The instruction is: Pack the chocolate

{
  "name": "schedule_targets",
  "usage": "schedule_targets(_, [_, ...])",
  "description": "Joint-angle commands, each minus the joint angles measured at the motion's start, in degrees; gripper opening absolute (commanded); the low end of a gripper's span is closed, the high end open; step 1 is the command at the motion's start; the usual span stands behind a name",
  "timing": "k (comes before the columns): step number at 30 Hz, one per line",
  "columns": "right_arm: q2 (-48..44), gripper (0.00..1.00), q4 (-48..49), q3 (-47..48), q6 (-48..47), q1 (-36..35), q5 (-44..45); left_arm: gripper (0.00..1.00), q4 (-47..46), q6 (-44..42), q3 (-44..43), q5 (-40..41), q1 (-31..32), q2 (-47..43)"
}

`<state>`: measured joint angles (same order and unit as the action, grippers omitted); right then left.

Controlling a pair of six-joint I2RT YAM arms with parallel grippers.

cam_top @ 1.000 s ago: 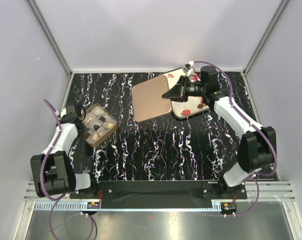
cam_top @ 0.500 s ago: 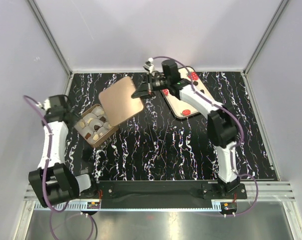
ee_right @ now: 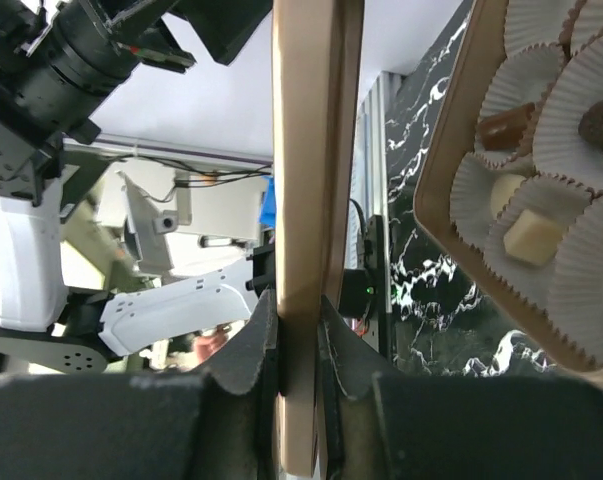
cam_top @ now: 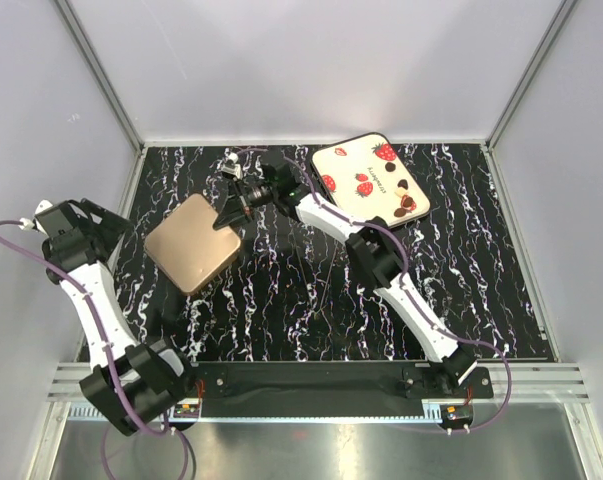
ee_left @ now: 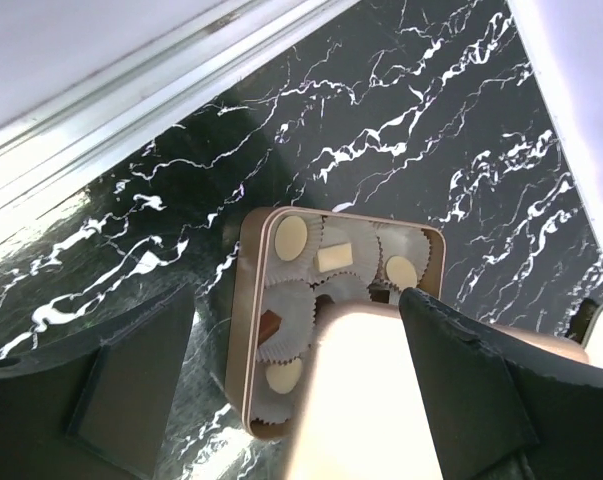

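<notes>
My right pincer (ee_right: 297, 322) is clenched on the edge of the brown lid (cam_top: 191, 256), which from above hides the tin (ee_left: 243, 330) below it. My left pincer (ee_left: 296, 300) is released high up, off to the left of that tin, where the lid's blurred edge cuts off part of the chocolate (ee_left: 333, 258) in paper cups (ee_left: 291, 330). A few more pieces sit on the strawberry-print tray (cam_top: 351, 168), well apart from my right pincer back along its arm and too small to make out; the desk (cam_top: 311, 290) is black marble-look with white veins, with pale walls (cam_top: 311, 70) around.
</notes>
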<state>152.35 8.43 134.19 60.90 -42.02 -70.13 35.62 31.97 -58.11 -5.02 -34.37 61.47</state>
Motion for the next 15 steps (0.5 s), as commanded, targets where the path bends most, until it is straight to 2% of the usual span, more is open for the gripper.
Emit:
schedule_targets(1, [5.7, 0.0, 15.9, 9.2, 14.5, -0.7, -4.6, 0.9, -5.4, 0.1, 2.5, -6.4, -1.7, 0.1])
schedule_targets(4, [10.2, 0.0, 15.3, 15.2, 16.4, -1.5, -4.6, 0.9, -6.4, -0.1, 3.3, -6.2, -1.9, 1.2])
schedule_targets(9, [12.3, 0.0, 7.8, 17.7, 10.5, -1.5, -1.7, 0.9, -10.6, 0.7, 6.1, -8.9, -2.1, 4.3])
schedule_targets(15, [14.1, 0.0, 6.5, 19.9, 9.2, -1.4, 0.6, 0.88, -13.8, -0.4, 7.0, -11.8, -2.2, 6.2])
